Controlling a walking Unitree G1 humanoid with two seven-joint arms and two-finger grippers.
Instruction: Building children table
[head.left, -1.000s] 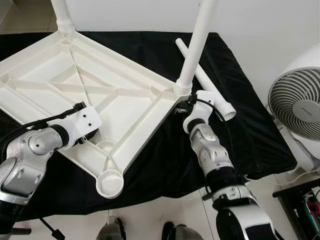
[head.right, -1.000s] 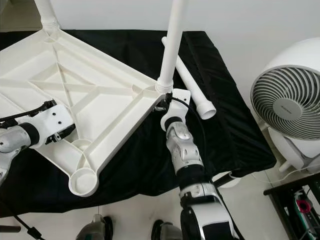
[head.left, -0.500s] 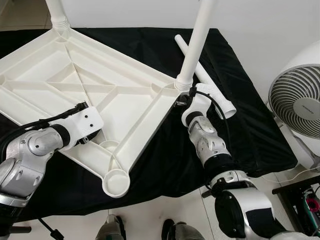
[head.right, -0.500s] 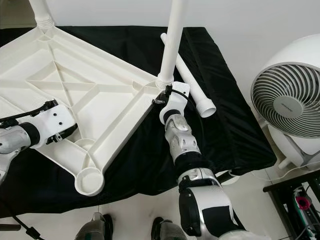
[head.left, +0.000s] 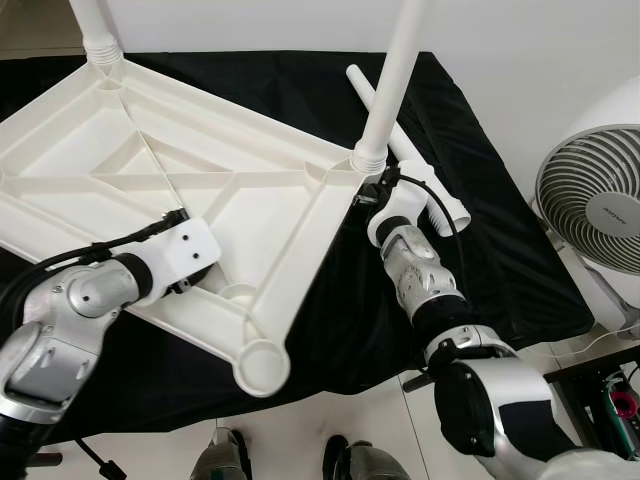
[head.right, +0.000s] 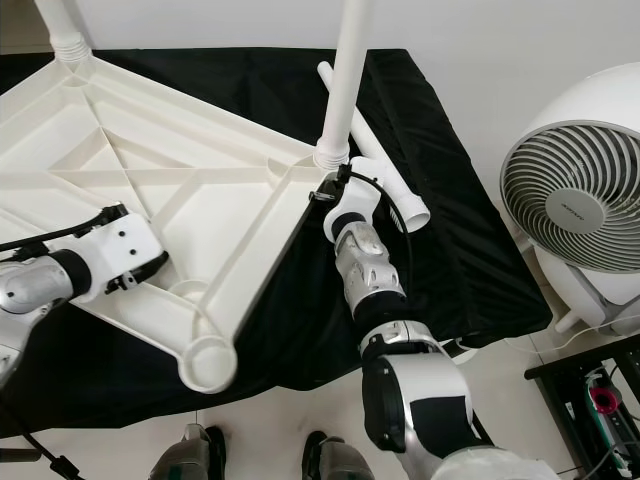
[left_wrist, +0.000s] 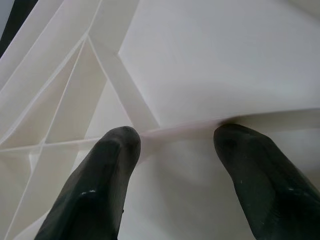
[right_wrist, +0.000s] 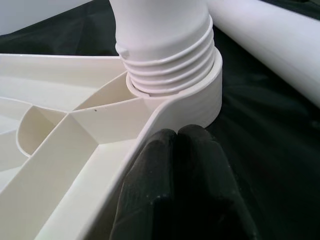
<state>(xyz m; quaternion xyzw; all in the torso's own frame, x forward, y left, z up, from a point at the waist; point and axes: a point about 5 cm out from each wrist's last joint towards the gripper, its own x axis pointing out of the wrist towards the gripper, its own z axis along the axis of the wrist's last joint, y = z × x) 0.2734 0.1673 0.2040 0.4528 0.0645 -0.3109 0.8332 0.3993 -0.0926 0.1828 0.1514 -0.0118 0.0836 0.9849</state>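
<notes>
Our left gripper (left_wrist: 172, 150) has its two black fingers (left_wrist: 95, 185) spread apart, both on the same side of a raised rib on the underside of the white tabletop (head.left: 150, 170); the fingertips sit against the plastic along that rib. Our right gripper (right_wrist: 175, 145) has its fingers pressed together, tips touching the outer wall of the corner socket (right_wrist: 197, 102) where a white leg (head.left: 390, 85) is threaded in. We cannot tell whether anything is caught between those fingers.

The tabletop lies upside down and tilted on a table draped in black cloth (head.left: 300, 90), its ribbed underside facing us. A second leg (head.left: 95, 30) stands in the far left corner socket, and the near corner socket (head.left: 262, 367) is an open ring. A loose leg (head.left: 425, 180) lies flat on the cloth just beyond our right gripper. A white fan (head.left: 595, 220) stands off the table to our right.
</notes>
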